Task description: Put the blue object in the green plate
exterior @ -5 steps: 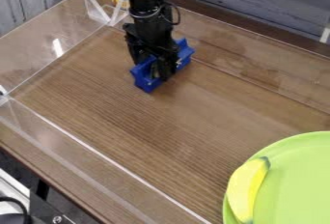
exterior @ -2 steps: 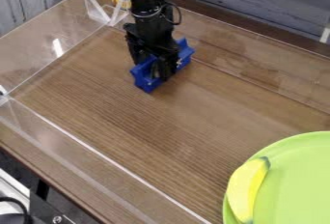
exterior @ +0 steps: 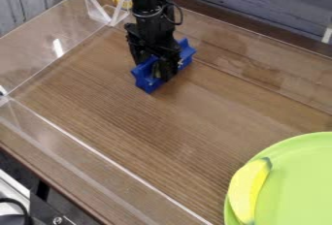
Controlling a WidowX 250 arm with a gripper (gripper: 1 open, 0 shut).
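Observation:
The blue object [exterior: 169,72] is a bright blue block lying on the wooden table at the upper middle. My black gripper [exterior: 155,64] comes straight down on it, its fingers standing on either side of the block's middle and closed against it. The block still rests on the table. The green plate [exterior: 292,180] lies at the bottom right corner, partly cut off by the frame, far from the gripper.
A yellow banana-like item [exterior: 249,185] lies on the plate's left rim. Clear plastic walls [exterior: 52,45] stand along the left and front edges of the table. A grey plank wall [exterior: 259,1] runs behind.

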